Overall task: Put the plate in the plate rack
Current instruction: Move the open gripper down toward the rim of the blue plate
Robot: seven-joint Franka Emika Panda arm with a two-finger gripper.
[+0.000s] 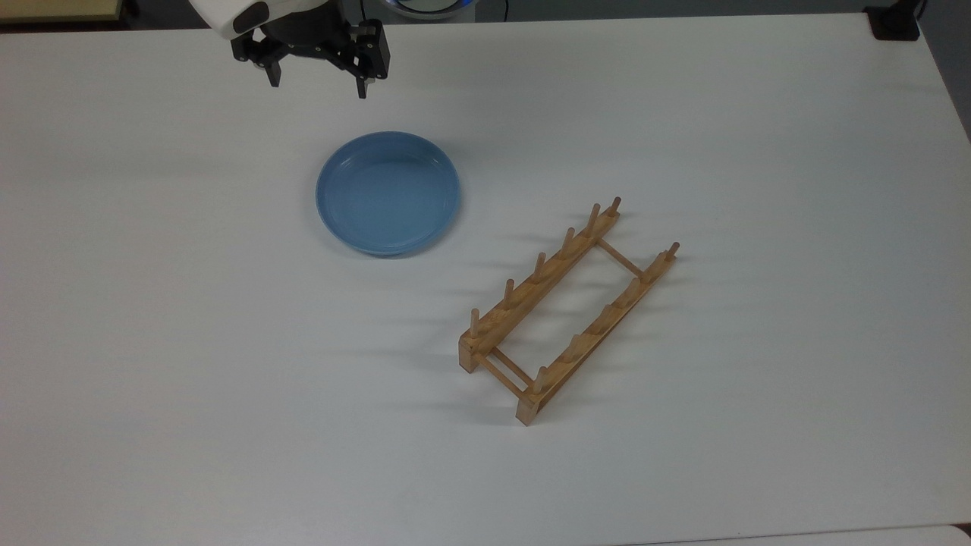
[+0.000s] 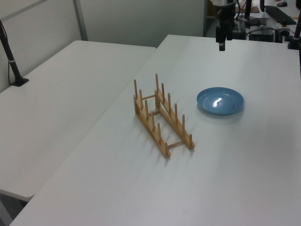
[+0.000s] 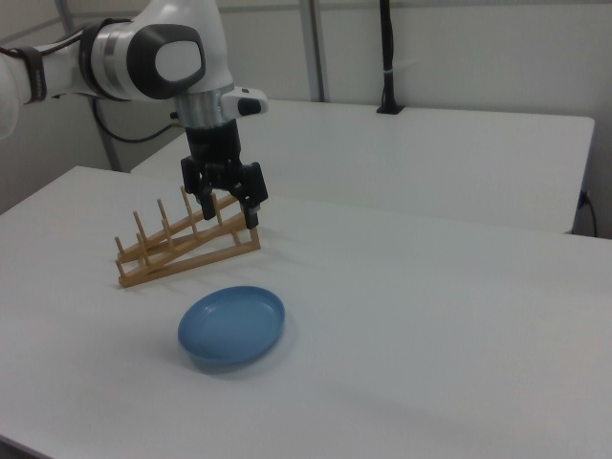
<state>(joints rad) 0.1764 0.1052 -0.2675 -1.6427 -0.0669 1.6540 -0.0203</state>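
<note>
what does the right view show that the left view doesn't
Right view: the white arm above the pincer, whose two fingers stand apart with nothing between them, and a black post on the far table.

Left view: the rack seen clear of the arm, both peg rows and the crossbars visible, and a black post at the left view's left.

Both: the blue plate lying flat on the white table, apart from the rack, the pincer hanging above the table.
</note>
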